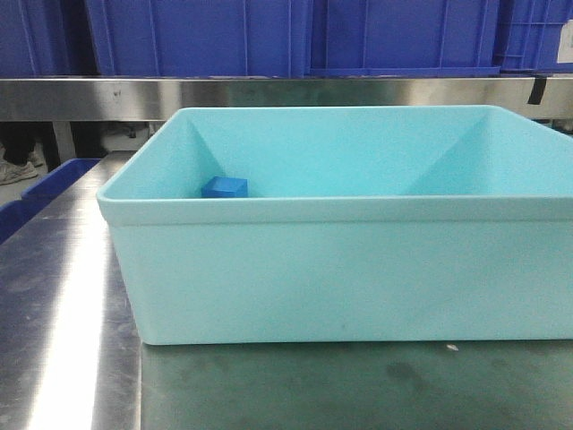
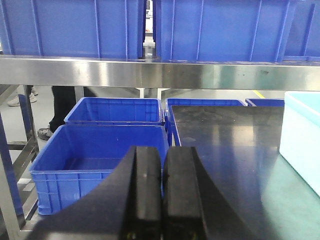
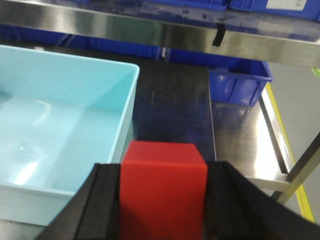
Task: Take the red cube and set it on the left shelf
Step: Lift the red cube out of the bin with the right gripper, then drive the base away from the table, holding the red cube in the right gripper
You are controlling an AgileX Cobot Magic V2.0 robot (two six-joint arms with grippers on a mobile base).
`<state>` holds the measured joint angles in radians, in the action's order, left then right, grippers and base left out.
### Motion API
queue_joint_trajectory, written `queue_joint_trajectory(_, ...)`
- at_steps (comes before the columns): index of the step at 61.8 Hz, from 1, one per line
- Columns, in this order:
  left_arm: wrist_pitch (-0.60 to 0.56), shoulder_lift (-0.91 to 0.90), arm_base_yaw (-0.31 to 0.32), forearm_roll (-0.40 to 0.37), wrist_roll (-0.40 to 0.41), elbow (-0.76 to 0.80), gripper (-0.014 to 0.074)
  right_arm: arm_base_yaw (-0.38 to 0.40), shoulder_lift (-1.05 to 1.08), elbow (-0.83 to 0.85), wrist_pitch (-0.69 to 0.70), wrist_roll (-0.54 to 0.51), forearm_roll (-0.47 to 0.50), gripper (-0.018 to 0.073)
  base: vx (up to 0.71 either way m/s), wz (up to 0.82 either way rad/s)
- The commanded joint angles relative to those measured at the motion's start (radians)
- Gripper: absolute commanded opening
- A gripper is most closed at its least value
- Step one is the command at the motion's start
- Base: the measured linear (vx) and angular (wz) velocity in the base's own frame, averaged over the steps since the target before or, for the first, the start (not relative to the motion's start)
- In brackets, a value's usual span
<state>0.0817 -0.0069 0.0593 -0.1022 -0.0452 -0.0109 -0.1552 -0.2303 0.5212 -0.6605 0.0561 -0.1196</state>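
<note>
Well, the right gripper (image 3: 162, 205) is clamped on the red cube (image 3: 162, 175), so the pick looks done; the left gripper (image 2: 162, 192) sits pinched together, empty, and placement on the left shelf (image 2: 150, 74) is yet to come.

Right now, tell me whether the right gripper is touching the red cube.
Touching. The right wrist view shows the right gripper closed on the red cube, its black inner faces flush against both sides of the cube with no gap.

A block (image 1: 224, 187) sits in the tub (image 1: 340, 278), shelf (image 1: 269, 94) behind.
</note>
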Motion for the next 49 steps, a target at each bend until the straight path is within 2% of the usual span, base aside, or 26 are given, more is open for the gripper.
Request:
queue_joint_trajectory(1,-0.09,-0.014,0.001,-0.002,0.005,-0.024,0.0102,0.005,0.037,0.005,0.08,-0.008,-0.022,0.0092,0.0,0.0)
queue_joint_trajectory(37,-0.09,-0.014,0.001,-0.002,0.005,-0.024,0.0102,0.005,0.05,0.001,0.083,-0.008,-0.022,0.0092,0.0,0.0)
queue_joint_trajectory(49,-0.09,-0.014,0.001,-0.002,0.005,-0.024,0.0102,0.005,0.05,0.001,0.083,-0.008,-0.022,0.0092,-0.04,0.25)
